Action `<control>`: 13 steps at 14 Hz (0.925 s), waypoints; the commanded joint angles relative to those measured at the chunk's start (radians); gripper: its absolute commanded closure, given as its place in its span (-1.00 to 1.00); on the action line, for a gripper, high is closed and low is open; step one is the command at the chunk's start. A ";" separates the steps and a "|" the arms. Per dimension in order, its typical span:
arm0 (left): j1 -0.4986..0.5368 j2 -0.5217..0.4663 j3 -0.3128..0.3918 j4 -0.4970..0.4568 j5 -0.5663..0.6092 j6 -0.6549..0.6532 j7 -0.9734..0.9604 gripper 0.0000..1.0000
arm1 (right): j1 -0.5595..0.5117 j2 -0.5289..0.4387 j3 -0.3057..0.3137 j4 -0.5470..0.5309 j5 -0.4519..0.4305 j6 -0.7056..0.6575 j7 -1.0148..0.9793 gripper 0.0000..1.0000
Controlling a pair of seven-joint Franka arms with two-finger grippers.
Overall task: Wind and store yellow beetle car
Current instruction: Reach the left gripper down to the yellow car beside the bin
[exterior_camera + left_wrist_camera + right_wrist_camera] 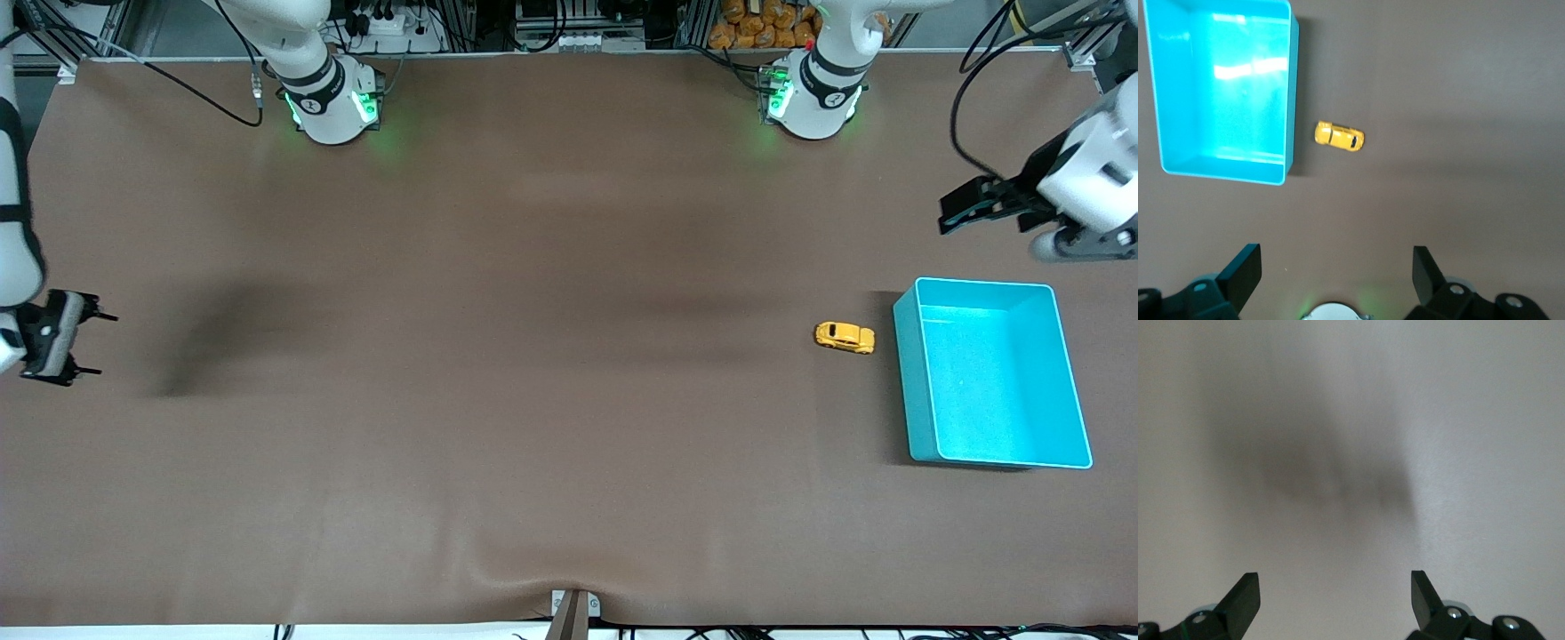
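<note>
The yellow beetle car stands on the brown table mat beside the teal bin, toward the left arm's end of the table. It also shows in the left wrist view as the car close to the empty bin. My left gripper hangs open in the air over bare mat at that end, apart from both; its own view shows the left gripper with nothing between the fingers. At the right arm's end my right gripper is moving, open, and its wrist view shows the right gripper over bare mat.
The two arm bases stand along the table's edge farthest from the front camera, with cables beside them. A small bracket sits at the table's nearest edge. The brown mat stretches between the two grippers.
</note>
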 commanded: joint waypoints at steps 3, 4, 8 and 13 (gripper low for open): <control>0.037 -0.048 -0.005 -0.188 0.011 0.081 -0.056 -1.00 | 0.071 0.001 0.002 0.214 0.005 -0.262 0.175 -1.00; 0.040 -0.065 -0.005 -0.240 0.009 0.118 -0.072 -1.00 | 0.088 0.001 0.003 0.236 0.011 -0.310 0.218 -1.00; 0.041 -0.088 -0.003 -0.406 0.009 0.288 -0.183 -1.00 | 0.154 -0.002 0.003 0.372 0.008 -0.482 0.416 -1.00; 0.048 -0.067 -0.003 -0.536 0.009 0.472 -0.381 -1.00 | 0.208 -0.047 0.005 0.419 0.013 -0.536 0.741 -1.00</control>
